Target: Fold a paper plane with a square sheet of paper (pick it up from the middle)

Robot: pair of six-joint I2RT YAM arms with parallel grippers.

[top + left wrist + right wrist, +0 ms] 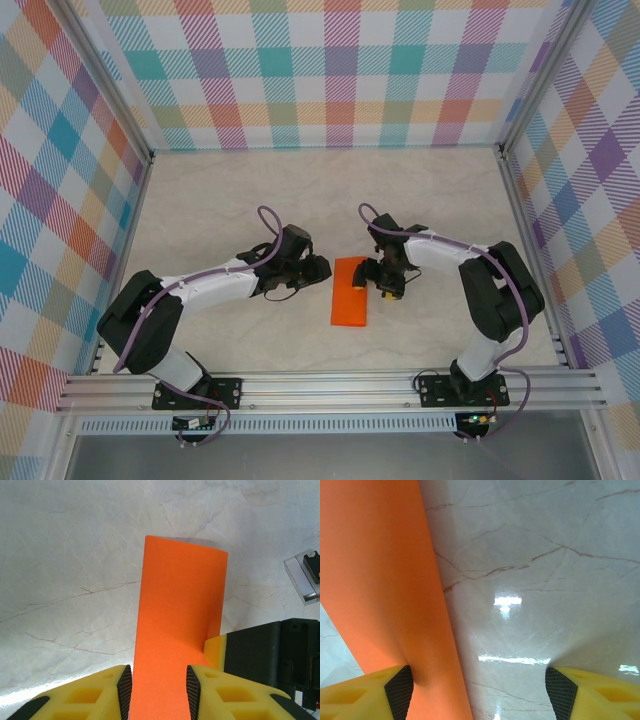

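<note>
The square sheet of paper [350, 300] is bright orange and lies folded into a narrow upright strip in the middle of the table. My left gripper [322, 268] reaches in from the left at the strip's upper left edge. In the left wrist view the paper [182, 600] runs flat between the parted pads of that gripper [158, 690] and passes under both fingers. My right gripper [375, 278] comes in from the right, open wide. In the right wrist view, one of its fingers [400, 690] rests against the paper [380, 580]; the rest of that gripper [480, 692] spans bare table. One of its yellow fingers [216, 652] touches the strip's face inside its right edge.
The marble-patterned table [250, 200] is walled by checked panels on the left, back and right. An aluminium rail [330, 385] with both arm bases runs along the near edge. Both arms' forearms lie low over the table beside the paper.
</note>
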